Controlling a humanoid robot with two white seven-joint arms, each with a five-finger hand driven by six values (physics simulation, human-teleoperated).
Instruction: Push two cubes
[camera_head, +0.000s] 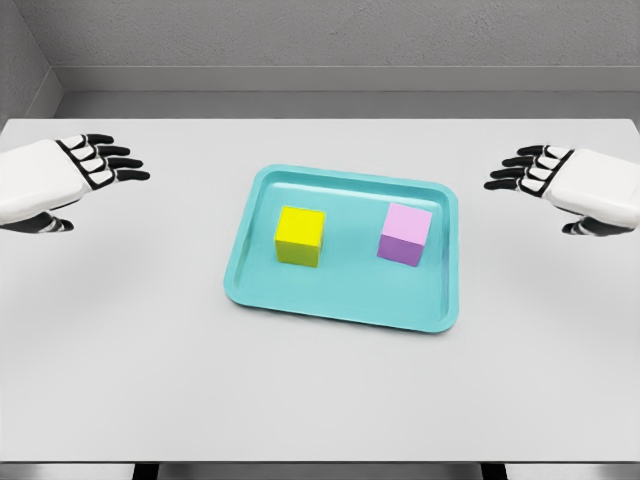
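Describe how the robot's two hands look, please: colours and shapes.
Both the left hand and right hand have smooth white shells over the back and forearm. The five fingers are black with white segments. No cables or markings show.

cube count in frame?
2. The yellow cube sits on the left half of the teal tray; the pink cube sits on its right half, apart from the yellow one. Nothing seems hidden.

Single head cam, looks down and fwd over table (120, 380), tray (340, 315) centred, wall behind.
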